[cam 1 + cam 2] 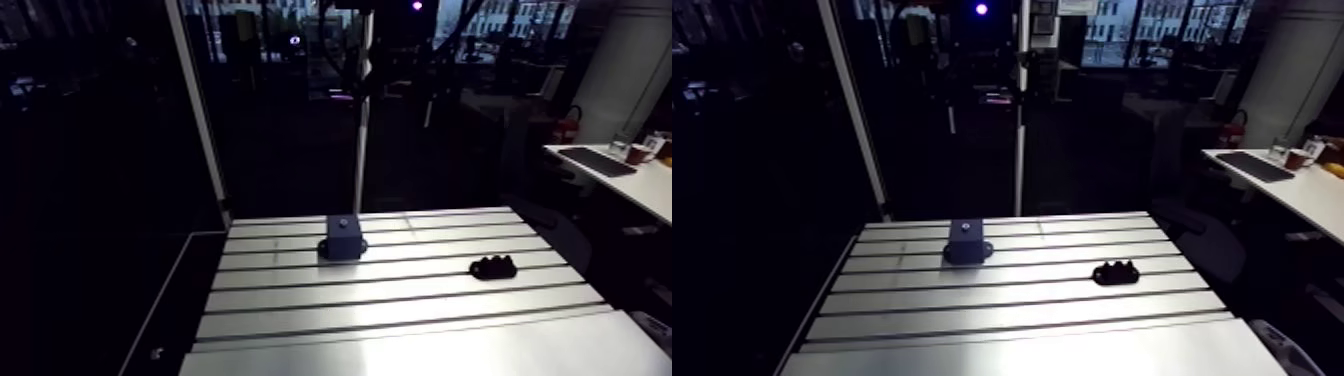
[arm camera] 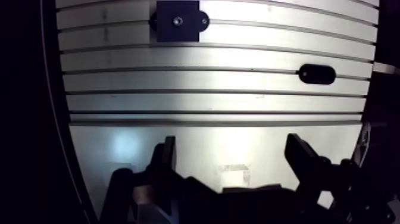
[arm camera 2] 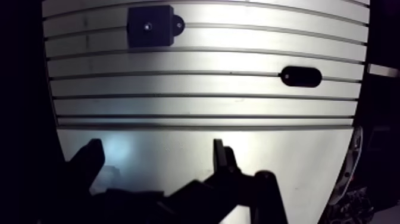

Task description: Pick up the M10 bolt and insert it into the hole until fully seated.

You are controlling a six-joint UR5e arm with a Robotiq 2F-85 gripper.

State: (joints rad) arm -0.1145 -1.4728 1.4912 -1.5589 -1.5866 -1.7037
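Gripper (image 2: 232, 142) is hovering with fingers (image 2: 168, 156) spread, pinching nothing, over the counter (image 2: 208, 101). Ahead, a blue block (image 1: 342, 240) is sitting with the hole (image 1: 343, 223) facing up; well apart, a black piece (image 2: 316, 74) is lying, bolt too small to tell

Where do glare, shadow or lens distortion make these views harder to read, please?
Wrist view: light glares off the table ahead of the open gripper, its straight slots bow into curves, and the block and the small black part show mostly as dark shapes. Arm view: the table is unevenly lit, with glare at its near edge, and both parts look dark against it.
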